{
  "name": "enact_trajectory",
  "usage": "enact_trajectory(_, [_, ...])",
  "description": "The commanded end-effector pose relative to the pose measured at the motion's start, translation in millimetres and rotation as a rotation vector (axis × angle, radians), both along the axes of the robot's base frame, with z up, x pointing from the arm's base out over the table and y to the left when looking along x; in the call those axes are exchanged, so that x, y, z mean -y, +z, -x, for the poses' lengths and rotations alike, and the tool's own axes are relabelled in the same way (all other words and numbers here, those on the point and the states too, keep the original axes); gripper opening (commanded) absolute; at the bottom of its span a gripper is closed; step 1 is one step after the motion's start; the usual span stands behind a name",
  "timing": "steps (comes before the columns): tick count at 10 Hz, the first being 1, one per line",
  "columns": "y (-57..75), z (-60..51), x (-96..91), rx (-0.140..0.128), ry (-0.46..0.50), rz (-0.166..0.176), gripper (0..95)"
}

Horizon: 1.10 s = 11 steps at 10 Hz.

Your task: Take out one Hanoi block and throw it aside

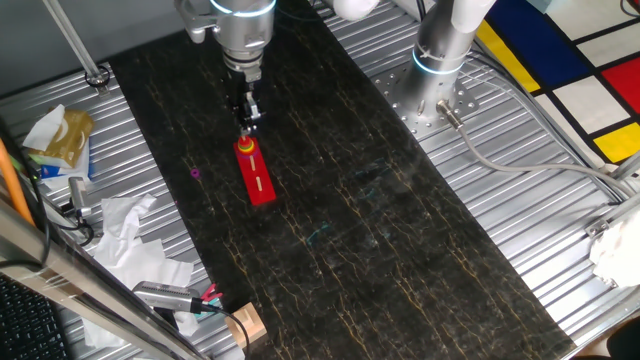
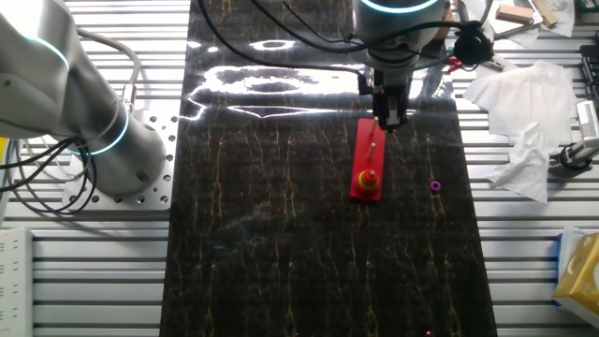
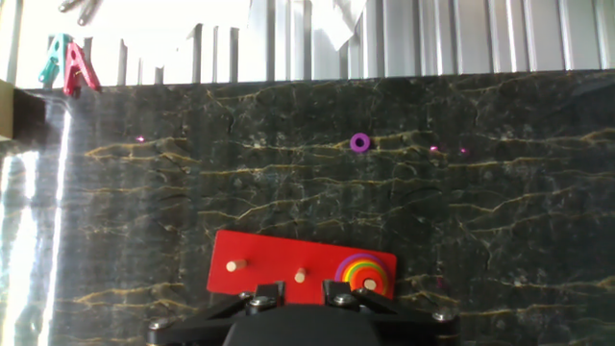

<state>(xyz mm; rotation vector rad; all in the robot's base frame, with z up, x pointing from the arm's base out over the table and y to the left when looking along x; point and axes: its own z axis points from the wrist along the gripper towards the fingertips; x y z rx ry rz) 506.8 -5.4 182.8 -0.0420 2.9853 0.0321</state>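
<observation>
A long red base (image 3: 288,261) with three pegs lies on the dark mat. A stack of coloured rings sits on its end peg. The small round red Hanoi block (image 3: 359,280) is the top ring of that stack, and it also shows in one fixed view (image 1: 245,148) and the other fixed view (image 2: 369,180). My gripper (image 3: 300,293) hovers over the base near the middle peg, beside the stack. Its fingers (image 3: 261,291) stand apart with nothing between them. In one fixed view the gripper (image 1: 248,118) is just above the stack end of the base (image 1: 258,180).
A tiny purple ring (image 3: 360,143) lies alone on the mat beyond the base, also in the other fixed view (image 2: 435,186). Clothes pegs (image 3: 65,65) and crumpled paper (image 2: 524,103) lie on the metal table past the mat. A second arm's base (image 1: 440,60) stands nearby.
</observation>
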Motion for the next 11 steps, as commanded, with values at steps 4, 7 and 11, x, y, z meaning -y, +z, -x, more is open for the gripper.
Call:
enact_trajectory(4, [-0.8,-1.3,1.5,0.006,0.008,0.002,38.0])
enact_trajectory(7, [-0.9,-1.6,1.7,0.005,0.015,0.006,38.0])
enact_trajectory(11, [-1.5,-2.8,2.1,0.006,0.013,0.006,38.0])
